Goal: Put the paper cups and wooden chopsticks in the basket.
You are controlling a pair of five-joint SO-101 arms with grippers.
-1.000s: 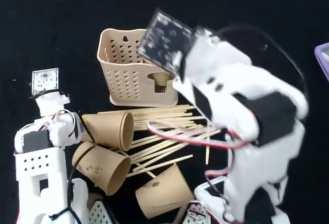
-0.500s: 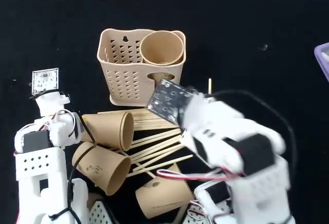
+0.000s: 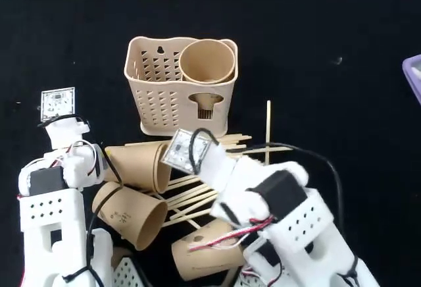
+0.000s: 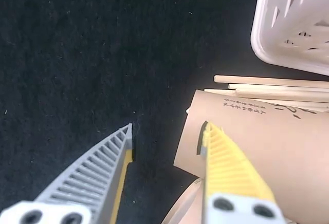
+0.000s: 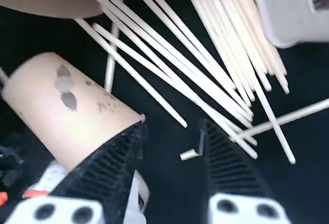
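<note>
Right fingers (image 5: 226,167) spread, holding nothing, low over the counter (image 5: 169,183) at the edge of the chopsticks (image 5: 205,70). One finger is just beside the near cup (image 5: 67,111), which lies on its side; can't tell if they touch. Left fingers (image 4: 221,157) released and empty, one over bare counter, the other over an end of the far cup (image 4: 257,136), also on its side. Mid cup (image 3: 131,214) lies on its side between the far and near cups, just beside the far one. Chopsticks lie in a loose fan on the counter between the cups and the basket (image 3: 158,96), none inside it. One stick (image 3: 268,122) lies across another, right of the basket. Basket stands upright, with the inner cup (image 3: 207,62) upright in its right end. Purple object (image 3: 413,76) at the counter's right edge.
</note>
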